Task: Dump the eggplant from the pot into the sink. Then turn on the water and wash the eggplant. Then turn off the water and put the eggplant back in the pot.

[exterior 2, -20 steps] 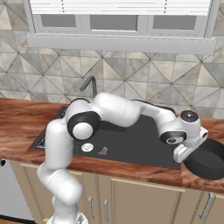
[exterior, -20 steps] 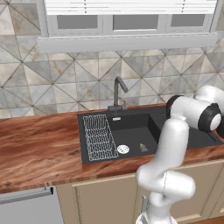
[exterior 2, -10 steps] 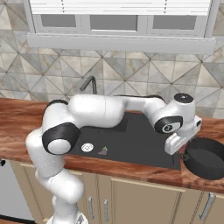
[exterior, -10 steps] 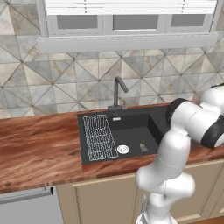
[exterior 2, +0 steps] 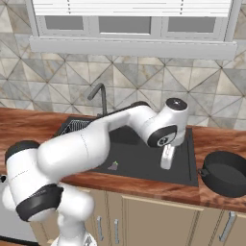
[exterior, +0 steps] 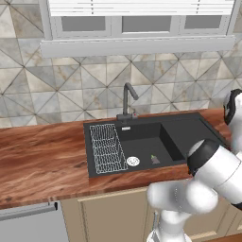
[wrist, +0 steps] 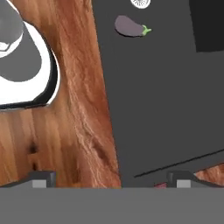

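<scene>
While the eggplant (wrist: 130, 27) lies on the floor of the sink (exterior: 189, 126) basin, just right of the white round drain (exterior: 133, 161), the pot (exterior 2: 226, 173) stands on the wooden counter (exterior: 42, 160) to the right of the sink, and nothing can be seen inside it. A white wire rack (exterior: 106, 147) fills the left side of the basin. The dark faucet (exterior: 127, 99) rises at the far edge. The gripper (exterior 2: 166, 157) hangs over the flat drainboard part of the sink, its fingers spread wide and holding nothing. Seen from the hand camera, the eggplant's green tip points away from the counter edge. No writing or labels can be read anywhere.
</scene>
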